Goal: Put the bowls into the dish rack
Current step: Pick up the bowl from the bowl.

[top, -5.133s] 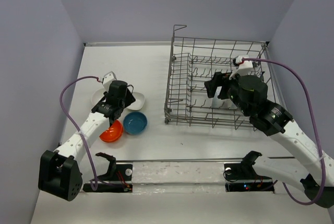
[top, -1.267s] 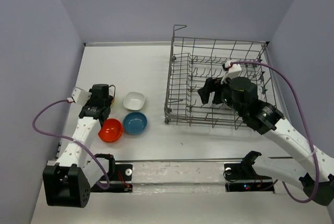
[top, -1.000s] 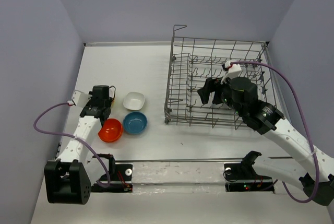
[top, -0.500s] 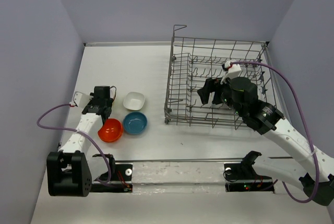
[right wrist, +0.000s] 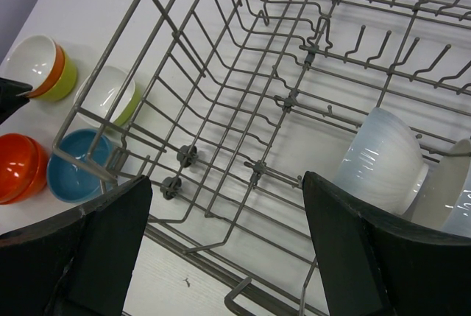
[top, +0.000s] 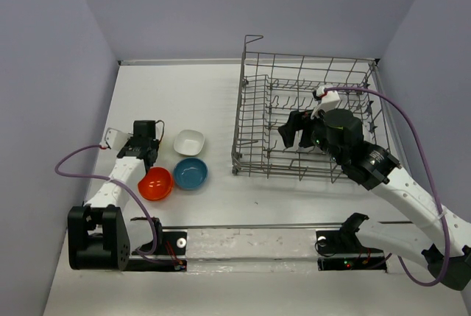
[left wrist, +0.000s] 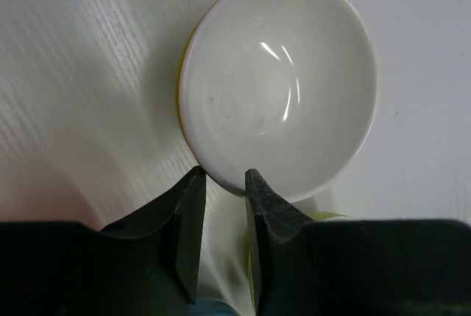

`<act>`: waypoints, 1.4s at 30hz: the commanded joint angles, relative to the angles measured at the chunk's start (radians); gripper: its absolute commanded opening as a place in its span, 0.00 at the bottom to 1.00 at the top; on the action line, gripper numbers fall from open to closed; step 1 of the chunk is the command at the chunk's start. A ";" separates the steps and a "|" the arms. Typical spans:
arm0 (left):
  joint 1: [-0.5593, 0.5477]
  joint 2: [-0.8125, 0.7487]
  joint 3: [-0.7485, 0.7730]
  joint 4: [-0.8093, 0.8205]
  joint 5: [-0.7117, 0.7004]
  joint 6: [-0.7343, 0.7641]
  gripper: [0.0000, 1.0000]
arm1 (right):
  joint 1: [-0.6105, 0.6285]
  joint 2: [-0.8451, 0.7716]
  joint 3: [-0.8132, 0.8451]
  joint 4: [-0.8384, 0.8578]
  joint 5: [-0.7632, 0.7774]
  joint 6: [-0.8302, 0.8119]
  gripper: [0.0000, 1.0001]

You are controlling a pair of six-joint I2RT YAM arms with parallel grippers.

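Note:
In the left wrist view my left gripper (left wrist: pixel 221 182) is closing on the near rim of a round white bowl (left wrist: pixel 280 80), which sits nested in a yellow-green bowl (left wrist: pixel 324 215). From above, the left gripper (top: pixel 145 150) hides that stack. Beside it lie an orange-red bowl (top: pixel 156 183), a blue bowl (top: pixel 190 173) and a squarish white bowl (top: pixel 188 141). My right gripper (right wrist: pixel 227 183) is wide open and empty above the dish rack (right wrist: pixel 221 51). It hovers over the rack's front half (top: pixel 294 129). A white ribbed bowl (right wrist: pixel 383 161) stands in the rack, with another white one (right wrist: pixel 450 183) beside it.
The dish rack (top: pixel 309 60) fills the right half of the table, with a raised handle (top: pixel 253 37) at its far left corner. Purple walls close in left, right and back. A rail (top: pixel 250 241) runs along the near edge.
The left arm has shifted and its gripper has turned and come down to the stacked bowls. Five seconds ago it was further right. The right gripper moved left over the rack, then held still.

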 commanded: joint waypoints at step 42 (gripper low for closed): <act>0.018 0.051 0.138 -0.017 0.010 0.114 0.10 | 0.007 0.003 -0.005 0.052 -0.029 0.000 0.88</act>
